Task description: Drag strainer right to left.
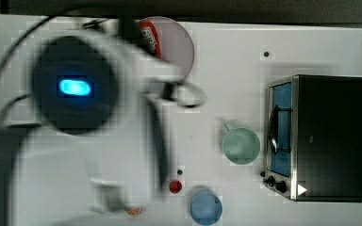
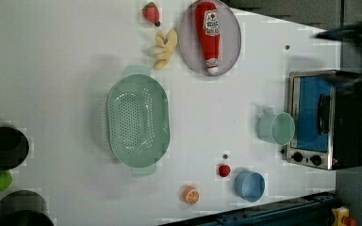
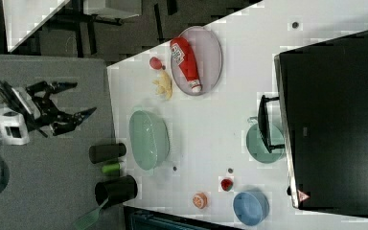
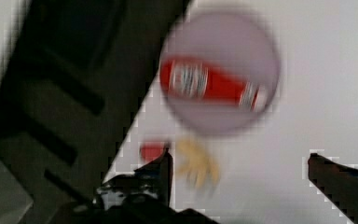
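- Strainer (image 2: pixel 138 121) sits upright on the white table (image 2: pixel 66 61), near the middle of the left view; long axis runs top to bottom there, with a tab handle at each end
- In the right view the strainer (image 3: pixel 148 139) lies close to the table's left edge, just beside a dark cup (image 3: pixel 107 153) and a small green item (image 3: pixel 110 168)
- Gripper (image 3: pixel 72 100) hangs off the table at the right view's left, well apart from the strainer; fingers spread wide, nothing between them
- Wrist view: both fingertips (image 4: pixel 164 164) far apart, above the table near a yellow toy (image 4: pixel 196 164) and a grey plate (image 4: pixel 219 32) carrying a ketchup bottle (image 4: pixel 209 84)
- Top view: the arm's blurred body (image 1: pixel 75 84) covers the top view's left half
- Green mug (image 2: pixel 275 127) stands just beside the toaster oven (image 2: pixel 323 120), well apart from the strainer
- Blue cup (image 2: pixel 250 186), small red item (image 2: pixel 224 170) and orange slice (image 2: pixel 191 195) lie near the left view's bottom edge
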Motion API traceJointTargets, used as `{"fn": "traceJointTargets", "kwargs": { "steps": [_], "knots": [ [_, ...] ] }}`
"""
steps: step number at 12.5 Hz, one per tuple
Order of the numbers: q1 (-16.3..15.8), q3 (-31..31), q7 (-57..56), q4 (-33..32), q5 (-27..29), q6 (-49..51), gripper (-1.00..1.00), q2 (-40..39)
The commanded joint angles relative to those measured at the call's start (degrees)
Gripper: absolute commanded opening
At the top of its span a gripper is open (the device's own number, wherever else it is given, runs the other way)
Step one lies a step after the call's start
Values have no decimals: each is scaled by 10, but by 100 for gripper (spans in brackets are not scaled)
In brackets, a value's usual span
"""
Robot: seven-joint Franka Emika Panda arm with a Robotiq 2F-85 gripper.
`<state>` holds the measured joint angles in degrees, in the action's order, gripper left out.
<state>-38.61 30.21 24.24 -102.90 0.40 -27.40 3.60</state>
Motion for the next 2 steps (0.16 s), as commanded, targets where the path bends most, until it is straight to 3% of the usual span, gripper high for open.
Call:
{"fn": "traceJointTargets", "kwargs": {
  "steps": [1,2],
  "knots": [
    [39,67,-237,-32,-26,71,100,2],
    [40,84,-268,-32,-26,94,100,17]
  ]
}}
